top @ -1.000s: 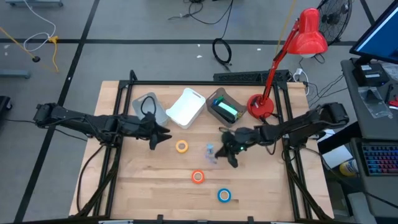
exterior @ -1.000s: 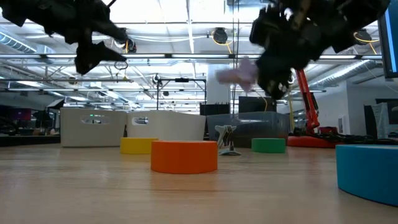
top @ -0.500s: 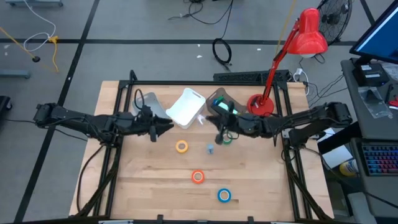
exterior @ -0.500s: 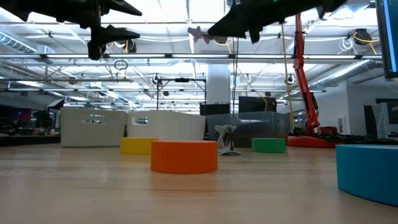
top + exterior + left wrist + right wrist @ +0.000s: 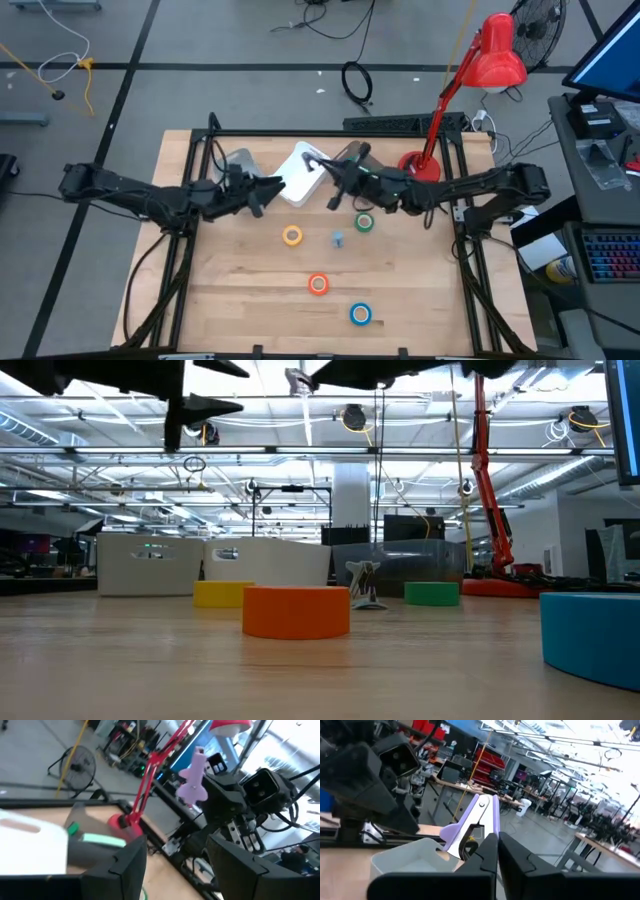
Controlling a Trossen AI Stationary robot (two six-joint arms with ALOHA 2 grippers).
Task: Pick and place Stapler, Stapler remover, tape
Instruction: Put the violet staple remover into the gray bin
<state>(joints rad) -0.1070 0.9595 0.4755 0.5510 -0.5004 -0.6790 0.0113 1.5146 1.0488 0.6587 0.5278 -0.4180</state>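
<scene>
Overhead, the right gripper [image 5: 322,172] hangs above the white rectangular plastic bin [image 5: 297,175] at the back of the pale wooden table [image 5: 230,290], its 2 dark fingers [image 5: 485,857] clamped on the lilac plastic staple remover [image 5: 467,827]; the right wrist view shows the remover's hinged jaws projecting past the fingertips with the bin's white wall below. The left gripper [image 5: 268,187] is raised just beside the same bin on its left, its 2 fingers [image 5: 117,865] spread apart around nothing; its wrist view looks across at the right gripper holding the remover aloft. Next to the white bin stands a dark rectangular bin [image 5: 350,160] with a green object [image 5: 102,840] inside, only partly visible; a grey bin [image 5: 237,162] sits at the far left, partly behind the left arm. The 4 tape rolls lie on the open table, well apart from one another: the green tape roll [image 5: 365,222] near the right arm, the yellow tape roll [image 5: 292,236] toward the middle, the orange tape roll [image 5: 318,284] nearer the front, and the blue tape roll [image 5: 360,315] nearest the front edge. A small bluish clip-like object [image 5: 338,239] rests between the yellow and green rolls; its kind cannot be told. A red desk lamp [image 5: 440,110] stands at the table's back right corner.
</scene>
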